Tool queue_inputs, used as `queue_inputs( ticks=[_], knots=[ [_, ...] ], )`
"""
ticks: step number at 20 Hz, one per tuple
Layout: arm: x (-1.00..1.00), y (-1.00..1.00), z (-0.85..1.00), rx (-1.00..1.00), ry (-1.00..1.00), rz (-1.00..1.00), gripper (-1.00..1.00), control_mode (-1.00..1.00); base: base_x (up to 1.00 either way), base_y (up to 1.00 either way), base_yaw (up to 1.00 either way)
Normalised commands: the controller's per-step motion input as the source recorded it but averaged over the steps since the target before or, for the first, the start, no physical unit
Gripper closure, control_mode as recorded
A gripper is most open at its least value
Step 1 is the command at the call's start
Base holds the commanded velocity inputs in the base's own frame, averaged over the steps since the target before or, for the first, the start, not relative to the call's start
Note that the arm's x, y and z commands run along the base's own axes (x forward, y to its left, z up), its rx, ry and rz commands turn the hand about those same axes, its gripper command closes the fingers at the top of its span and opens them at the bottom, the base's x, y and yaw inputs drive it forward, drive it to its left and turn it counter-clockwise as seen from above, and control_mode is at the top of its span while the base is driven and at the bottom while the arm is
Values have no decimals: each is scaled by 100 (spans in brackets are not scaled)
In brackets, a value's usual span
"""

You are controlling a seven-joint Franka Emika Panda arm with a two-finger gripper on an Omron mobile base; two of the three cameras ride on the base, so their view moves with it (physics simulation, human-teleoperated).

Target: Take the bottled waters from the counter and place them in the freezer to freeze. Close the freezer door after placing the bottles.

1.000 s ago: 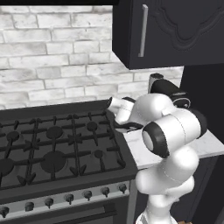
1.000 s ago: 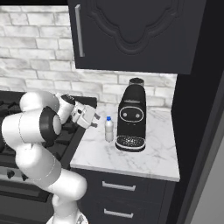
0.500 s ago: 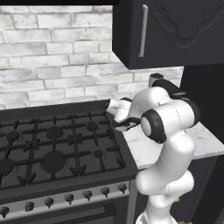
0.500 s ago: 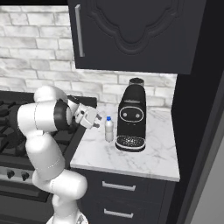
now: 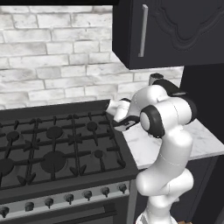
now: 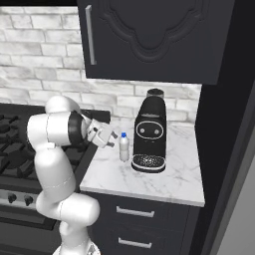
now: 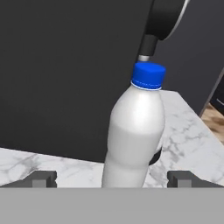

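Now the white bottle [image 7: 135, 131] stands between the wide-apart fingers of the hand [image 7: 111, 178].

Glossy white arm [image 6: 52, 164], dark joints

wall: white-grey brick [image 5: 52, 57]
upper cabinet: dark, pale vertical handle [image 6: 149, 40]
stove: black gas burners [image 5: 52, 144]
drawers: dark, pale handles [image 6: 144, 224]
floor: wood strip [image 7: 214, 120]

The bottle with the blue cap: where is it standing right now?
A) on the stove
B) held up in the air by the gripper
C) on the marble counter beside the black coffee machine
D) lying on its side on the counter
C: the bottle stands upright on the counter next to the coffee machine, with the open gripper short of it.
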Motion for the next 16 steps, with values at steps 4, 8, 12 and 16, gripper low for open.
queue_inputs(
  ticks=[4,8,12,16],
  knots=[
    [0,-17,-5,0,1,-5,-100,-100,0,0,0],
    [0,-16,-4,0,0,-4,-100,-100,0,0,0],
    [0,-29,-1,0,2,-2,-100,-100,0,0,0],
    [0,-27,-2,0,3,-4,-100,-100,0,0,0]
  ],
)
